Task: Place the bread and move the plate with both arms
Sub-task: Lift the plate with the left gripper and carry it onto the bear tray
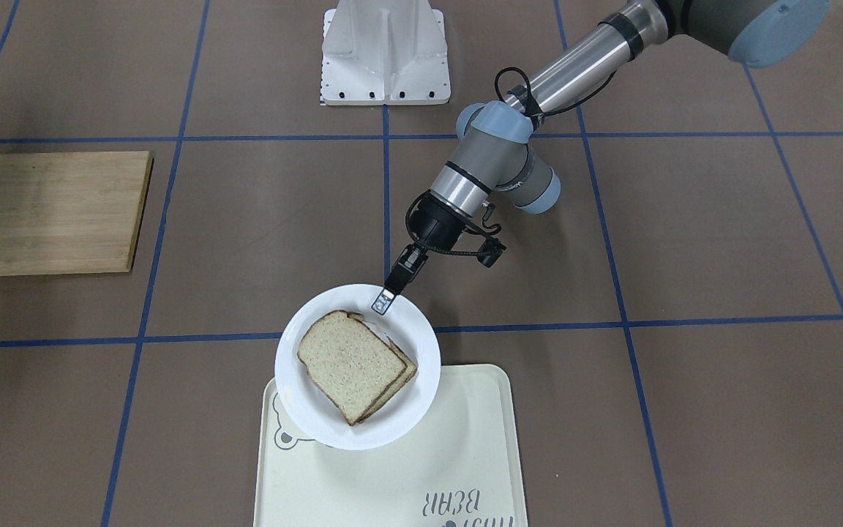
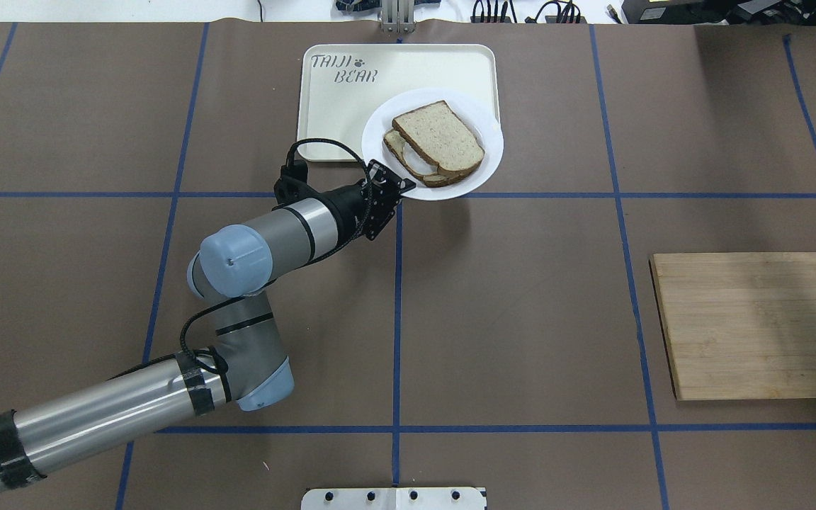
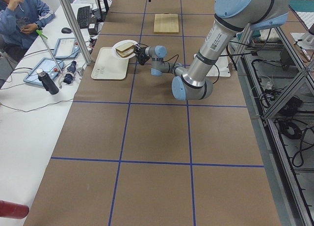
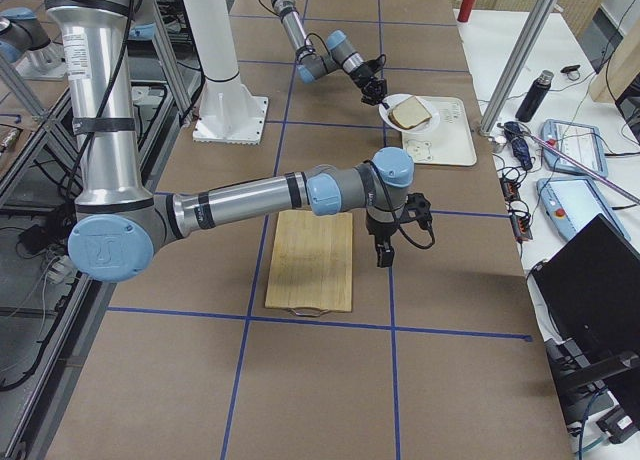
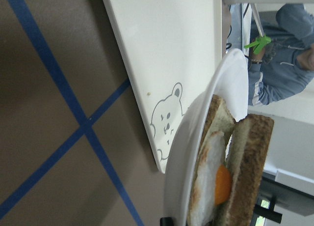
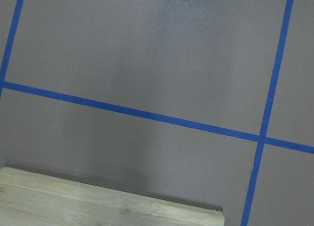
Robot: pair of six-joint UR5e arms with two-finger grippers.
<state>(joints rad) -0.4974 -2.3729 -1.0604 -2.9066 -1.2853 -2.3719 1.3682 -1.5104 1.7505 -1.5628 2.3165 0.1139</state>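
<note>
My left gripper (image 1: 385, 300) is clenched on the near rim of the plate (image 1: 416, 331), which lies straight ahead of it, half over a corner of the bear tray (image 1: 465, 439). The bread (image 1: 348, 362) rests on the egg slice (image 5: 211, 186) there. The plate looks slightly tilted, I think. The right gripper (image 4: 384, 255) hangs well apart by the cutting board (image 2: 755, 326); whether it is closed I cannot tell

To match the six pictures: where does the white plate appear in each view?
Front-facing: plate low centre.
Overhead: plate top centre.
Exterior left: plate upper left.
Exterior right: plate top, right of centre.
Left wrist: plate rim, lower right.
Right wrist: not in view.
Landmark: cream bear tray partly beneath it, missing only from right wrist.
</note>
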